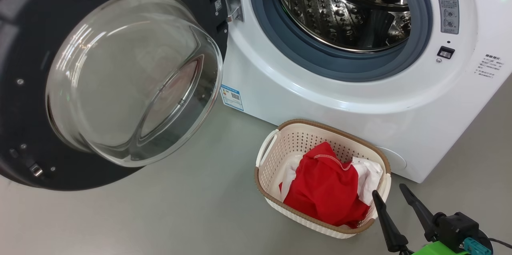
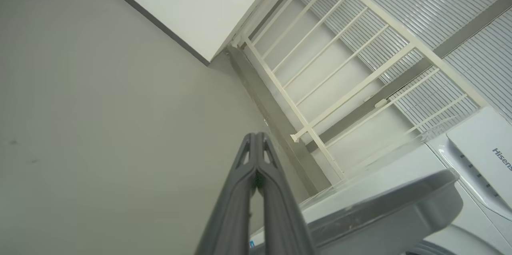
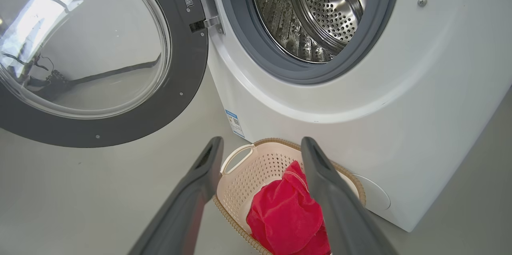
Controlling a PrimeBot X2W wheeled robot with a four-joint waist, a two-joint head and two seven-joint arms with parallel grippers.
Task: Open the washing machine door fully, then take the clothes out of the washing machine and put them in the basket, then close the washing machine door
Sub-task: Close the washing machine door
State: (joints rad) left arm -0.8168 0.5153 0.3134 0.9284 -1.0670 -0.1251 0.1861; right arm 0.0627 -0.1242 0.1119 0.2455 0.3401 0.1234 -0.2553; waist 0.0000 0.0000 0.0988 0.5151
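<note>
Door [image 1: 120, 79] swung wide at left, hinged to the washing machine [image 1: 360, 103]. Red and white clothes [image 1: 324, 191] lie in the basket [image 1: 280, 143] on the floor [image 1: 180, 215], just left of the right hand [image 1: 388, 189], fingers apart. Left wrist view adds the left hand [image 2: 256, 137], fingers pressed together, toward a white railing [image 2: 294, 107].

A: Can you read the labels [image 1: 489, 67] on the washing machine [image 1: 320, 99]?
B: No, too small. The washing machine door [image 1: 132, 79] is cut at the left edge; the right gripper [image 3: 262, 141] hides part of the clothes [image 3: 280, 215].
</note>
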